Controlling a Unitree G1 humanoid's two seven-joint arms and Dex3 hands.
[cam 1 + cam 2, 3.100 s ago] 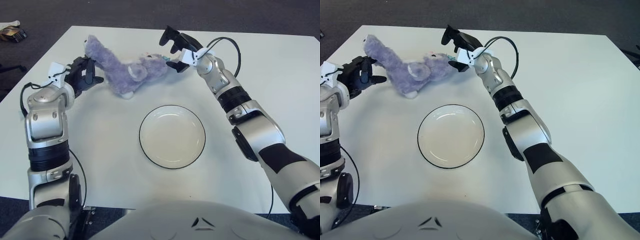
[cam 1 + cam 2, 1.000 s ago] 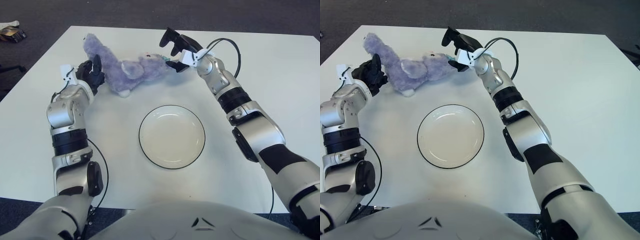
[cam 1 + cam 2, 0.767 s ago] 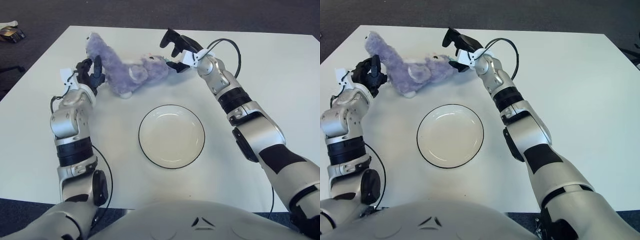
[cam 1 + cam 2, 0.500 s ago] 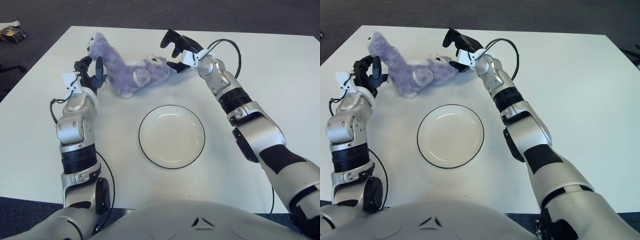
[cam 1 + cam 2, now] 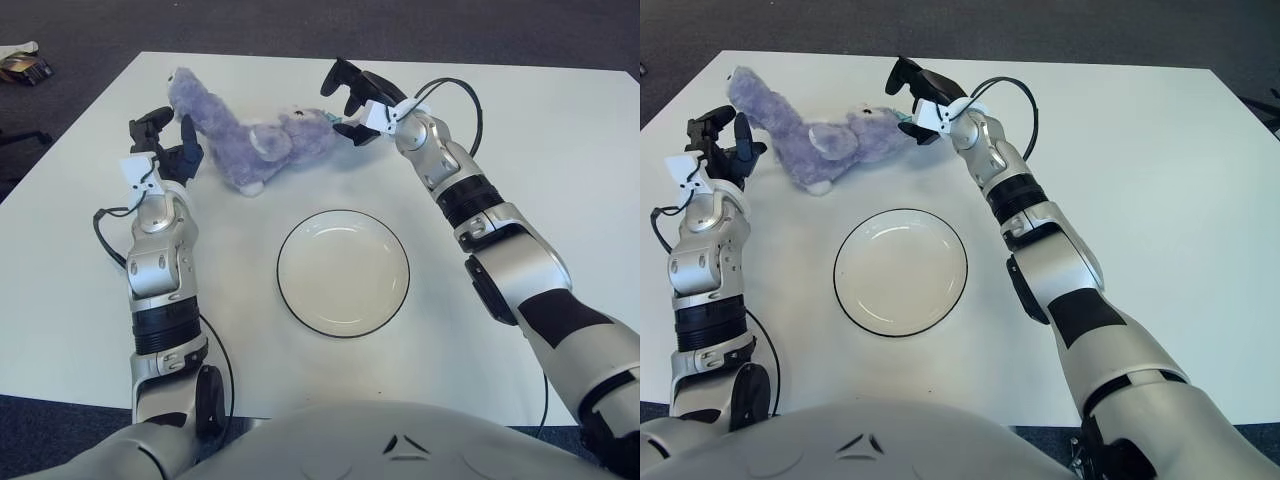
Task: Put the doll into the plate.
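A purple plush doll [image 5: 245, 138] lies on the white table [image 5: 560, 160] at the far left, its long end [image 5: 185, 88] raised toward the back. A round white plate [image 5: 343, 272] with a dark rim sits empty in front of it. My left hand [image 5: 163, 137] is just left of the doll's long end, fingers spread and holding nothing. My right hand [image 5: 347, 104] hovers at the doll's head [image 5: 312, 124], fingers arched above it and thumb beside it, with no grip on it.
A black cable [image 5: 455, 85] loops off my right wrist. The table's far-left corner lies just behind the doll. A small dark object [image 5: 22, 67] sits on the floor beyond that corner. Bare table surface stretches to the right of the plate.
My left hand has stayed beside the doll's long end, and its fingers have closed somewhat. The doll has stayed in place. My right hand has held its place.
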